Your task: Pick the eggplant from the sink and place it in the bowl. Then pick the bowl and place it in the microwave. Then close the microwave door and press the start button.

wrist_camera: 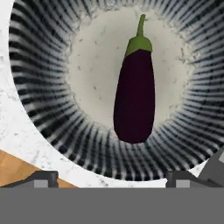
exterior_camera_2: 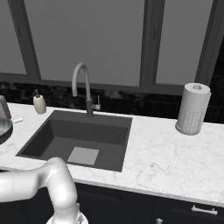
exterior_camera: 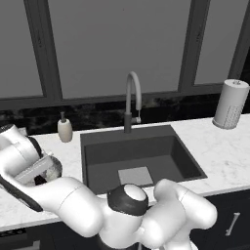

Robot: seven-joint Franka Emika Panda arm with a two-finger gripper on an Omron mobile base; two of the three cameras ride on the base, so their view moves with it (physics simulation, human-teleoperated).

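1. Gripper point(wrist_camera: 112, 178): jaws spread wide, holding nothing; fingertips point(wrist_camera: 43, 178) at the near rim.
2. Eggplant point(wrist_camera: 134, 94): lies beyond the jaws, between their lines, on the bowl point(wrist_camera: 41, 74) floor.
3. Long axis runs away from the jaws; stem points far.

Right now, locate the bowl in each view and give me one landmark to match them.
Left base view: bowl at mid-left, on the counter left of the sink.
Right base view: a sliver at the left edge.
Hand view: seen from above, holding the eggplant.
Shared landmark: the white marble counter under it.
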